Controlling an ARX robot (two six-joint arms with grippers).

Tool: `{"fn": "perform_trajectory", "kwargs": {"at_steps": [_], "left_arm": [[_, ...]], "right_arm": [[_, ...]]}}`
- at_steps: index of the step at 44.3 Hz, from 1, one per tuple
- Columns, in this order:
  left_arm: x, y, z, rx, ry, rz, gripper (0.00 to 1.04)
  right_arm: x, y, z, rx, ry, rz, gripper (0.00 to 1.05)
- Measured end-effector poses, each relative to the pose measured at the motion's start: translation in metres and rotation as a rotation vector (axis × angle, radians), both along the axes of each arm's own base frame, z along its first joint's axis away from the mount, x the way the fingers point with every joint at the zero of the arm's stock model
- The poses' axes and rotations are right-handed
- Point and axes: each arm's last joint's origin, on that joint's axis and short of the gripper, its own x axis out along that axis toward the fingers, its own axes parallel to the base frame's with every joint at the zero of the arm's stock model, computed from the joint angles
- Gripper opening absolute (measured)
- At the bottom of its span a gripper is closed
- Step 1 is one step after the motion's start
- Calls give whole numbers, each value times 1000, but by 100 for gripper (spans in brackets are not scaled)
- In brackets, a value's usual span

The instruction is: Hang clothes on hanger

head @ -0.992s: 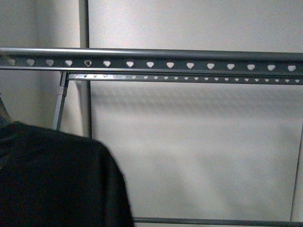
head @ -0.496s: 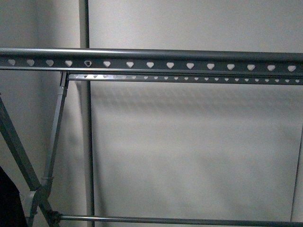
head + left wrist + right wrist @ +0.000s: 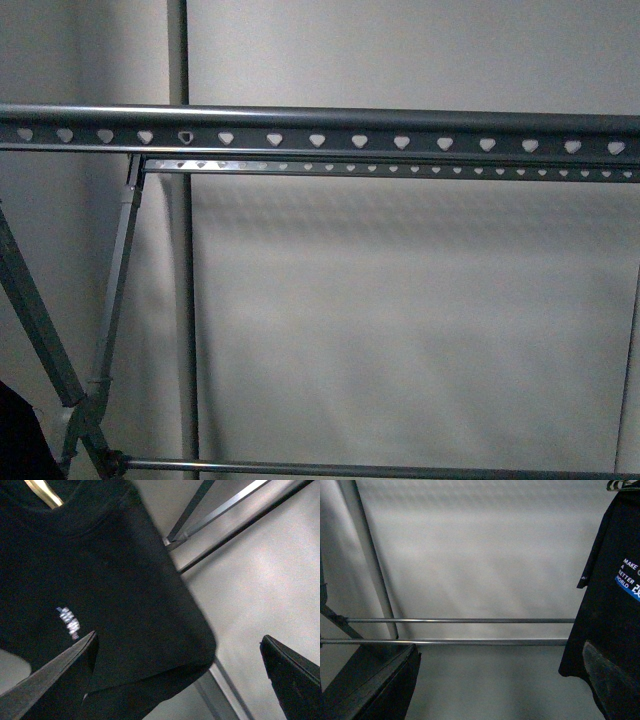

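The grey metal hanger rack (image 3: pixel 320 128) crosses the front view, with two rails punched with heart-shaped holes and slanted legs at the left. Only a sliver of the black T-shirt (image 3: pixel 15 440) shows in the bottom left corner there. In the left wrist view the T-shirt (image 3: pixel 125 580) fills the left side, with its small white chest print (image 3: pixel 69 622). My left gripper (image 3: pixel 177 680) is open and empty, and a sleeve edge lies behind the gap. In the right wrist view the T-shirt (image 3: pixel 615 595) hangs at the right edge. My right gripper (image 3: pixel 497 685) is open and empty beside it.
Two thin horizontal rods of the rack (image 3: pixel 470 621) run across the right wrist view in front of a plain pale wall. A yellowish strip (image 3: pixel 44 492) shows at the shirt's neck. Rack legs (image 3: pixel 225 510) slant past the shirt.
In the front view the black T-shirt dropped from filling the lower left to a sliver in the corner, uncovering the rack's slanted legs and low rod.
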Motion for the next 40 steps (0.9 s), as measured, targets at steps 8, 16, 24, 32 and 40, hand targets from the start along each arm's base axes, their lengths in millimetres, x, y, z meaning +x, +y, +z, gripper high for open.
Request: {"fn": "perform_trajectory", "kwargs": {"at_steps": [8, 16, 24, 32, 40], "left_arm": [[26, 11, 17, -39, 8, 96, 98], [50, 25, 11, -36, 72, 168, 98], [74, 36, 9, -50, 144, 207, 86], [72, 36, 6, -76, 182, 175, 54], [57, 25, -2, -76, 189, 79, 26]], "right_arm": [[0, 0, 0, 0, 0, 0, 97], [0, 0, 0, 0, 0, 0, 97], [0, 0, 0, 0, 0, 0, 97], [0, 0, 0, 0, 0, 0, 97], [0, 0, 0, 0, 0, 0, 97]]}}
